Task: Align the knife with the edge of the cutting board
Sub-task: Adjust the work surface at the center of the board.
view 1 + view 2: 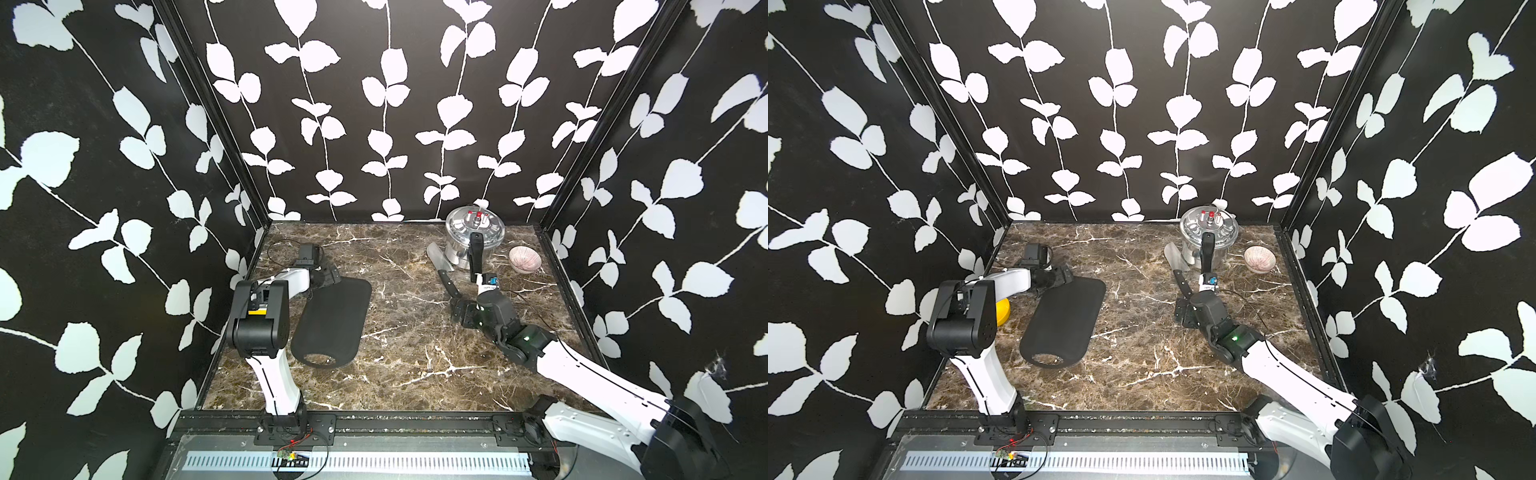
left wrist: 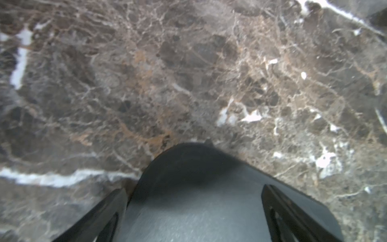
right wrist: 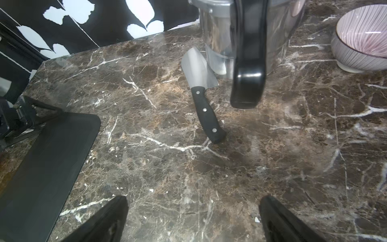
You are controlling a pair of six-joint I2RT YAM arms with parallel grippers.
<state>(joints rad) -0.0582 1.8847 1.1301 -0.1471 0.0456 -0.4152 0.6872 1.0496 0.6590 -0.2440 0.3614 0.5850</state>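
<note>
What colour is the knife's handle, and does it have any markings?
Black, with three small silver rivets along the knife handle; clearest in the right wrist view.

I see a steel pot (image 1: pixel 473 237) far right on my marble worktop (image 1: pixel 407 332), a ribbed bowl (image 1: pixel 525 259) just right of it.

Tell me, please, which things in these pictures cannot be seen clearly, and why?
- Knife: in both top views the right arm covers the handle's end; the whole handle shows only in the right wrist view.
- Left gripper: the left wrist view is blurred; whether it touches the cutting board beneath is unclear.
- Yellow object: mostly hidden behind the left arm in a top view; unidentifiable.
- Pot: cut off by the right wrist view's edge.
</note>
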